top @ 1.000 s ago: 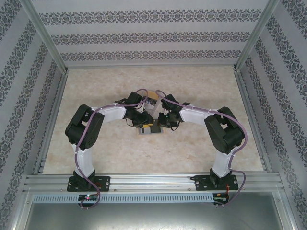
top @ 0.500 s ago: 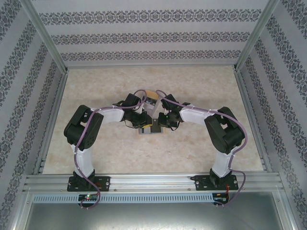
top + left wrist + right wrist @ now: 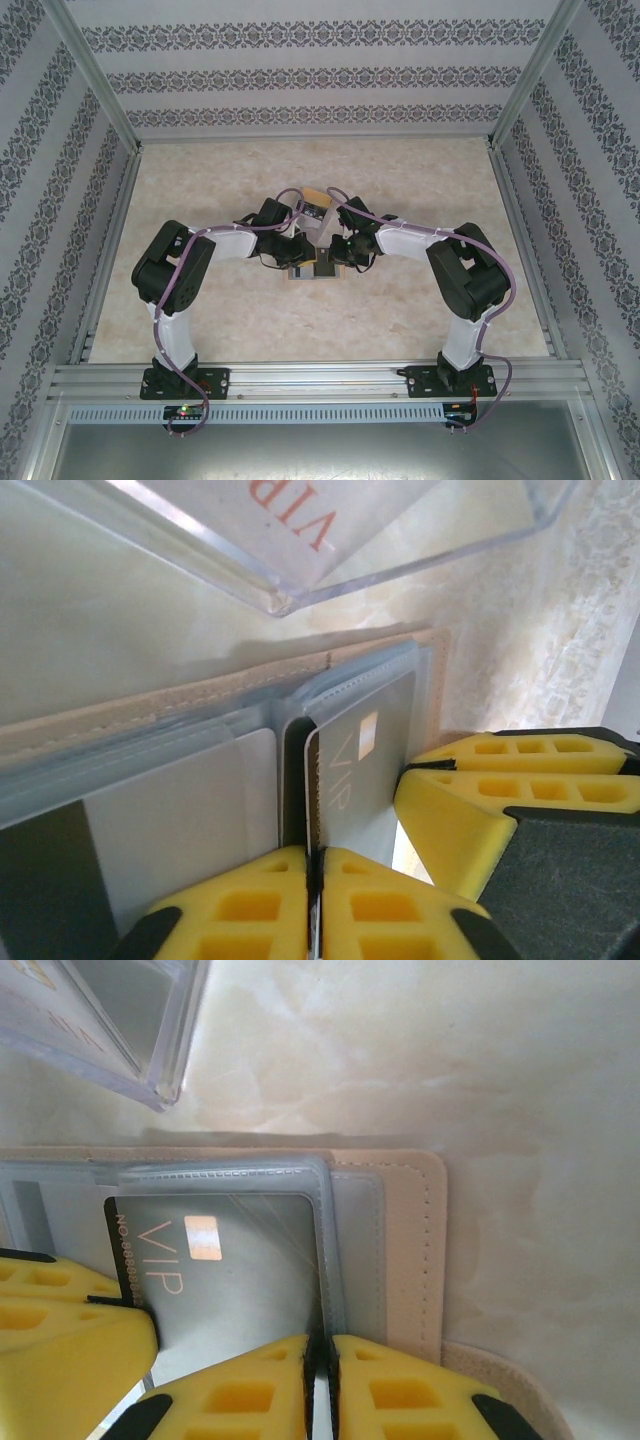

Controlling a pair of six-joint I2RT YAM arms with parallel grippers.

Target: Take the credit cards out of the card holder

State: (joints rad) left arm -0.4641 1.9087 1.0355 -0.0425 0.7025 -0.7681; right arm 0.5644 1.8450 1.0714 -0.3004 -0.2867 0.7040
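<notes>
Your left gripper [image 3: 313, 868] is pressed together on the near edge of a grey credit card [image 3: 235, 1260] marked VIP. The card sits in a clear sleeve [image 3: 358, 1250] of the card holder [image 3: 412, 1230], with that edge exposed. The holder lies open and flat on the surface [image 3: 480, 1080], near a clear box [image 3: 165, 1050]. Your right gripper [image 3: 320, 1360] looks pinched on the sleeve's edge, just beside the card.

Expect the card to be light, stiff and slick, so grip flat across its exposed edge and well onto the face. The sleeve is soft and will probably cling and lift with the card. Pin it near its mouth and draw the card straight along its own plane.
</notes>
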